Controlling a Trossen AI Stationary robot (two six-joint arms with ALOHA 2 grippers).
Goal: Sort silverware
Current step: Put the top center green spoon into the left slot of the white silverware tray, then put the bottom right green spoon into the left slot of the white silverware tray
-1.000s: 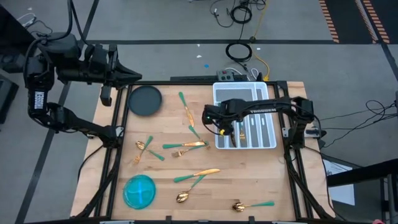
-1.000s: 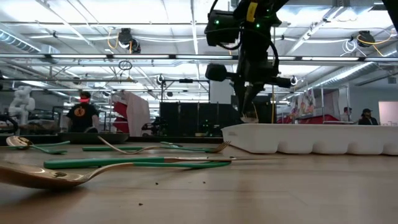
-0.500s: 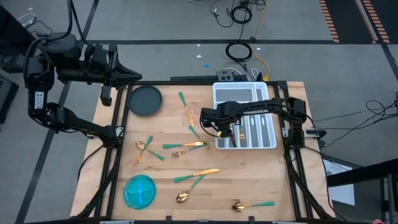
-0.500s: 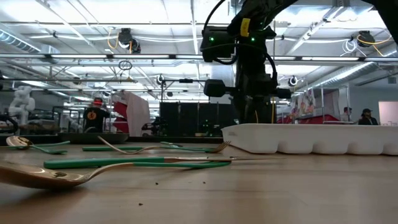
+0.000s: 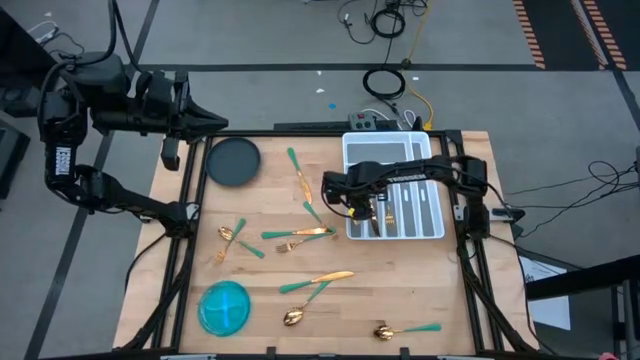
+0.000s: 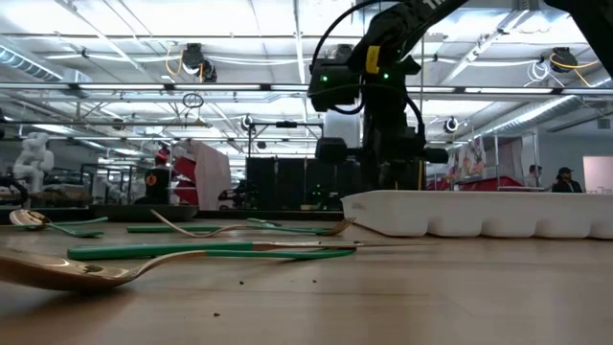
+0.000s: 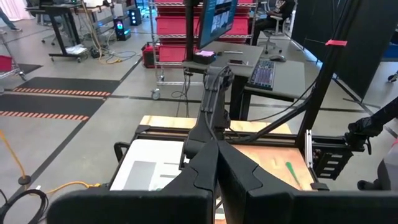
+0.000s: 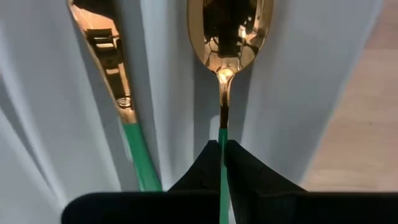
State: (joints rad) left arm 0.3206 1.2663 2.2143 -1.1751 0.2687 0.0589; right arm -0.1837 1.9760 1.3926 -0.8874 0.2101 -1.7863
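The left gripper (image 5: 215, 122) hangs off the table's far left corner, well away from the work, its fingers (image 7: 214, 163) pressed together with nothing between them. Just beside it on the table sits a dark round dish (image 5: 233, 161). On the near left is a blue bowl (image 5: 224, 306). Silverware lies scattered across the middle of the wooden table (image 5: 400, 290): a spoon (image 5: 228, 235) and a fork (image 5: 219, 254) close together left of centre, a long piece (image 5: 298, 172) pointing toward the far edge, a fork (image 5: 298, 233) lying crosswise in the middle, a knife (image 5: 322, 279) nearer the front, a spoon (image 5: 295, 315) below it and another spoon (image 5: 400, 329) at the near edge. In the low view the nearest spoon (image 6: 67, 271) and a green-handled piece (image 6: 211, 251) lie flat on the wood, apart from the tray (image 6: 479, 213). To the right stands the white tray (image 5: 390, 150), with several pieces already lying in its long slots. The right gripper (image 5: 357, 205) is down over the tray's left slots. Its fingers (image 8: 205, 168) are clamped tight on the thin green handle of a spoon (image 8: 229, 37), whose gold bowl lies in a slot ahead of the fingertips. A second piece (image 8: 118, 99) lies in the neighbouring slot, separated by a white wall and untouched by the gripper.
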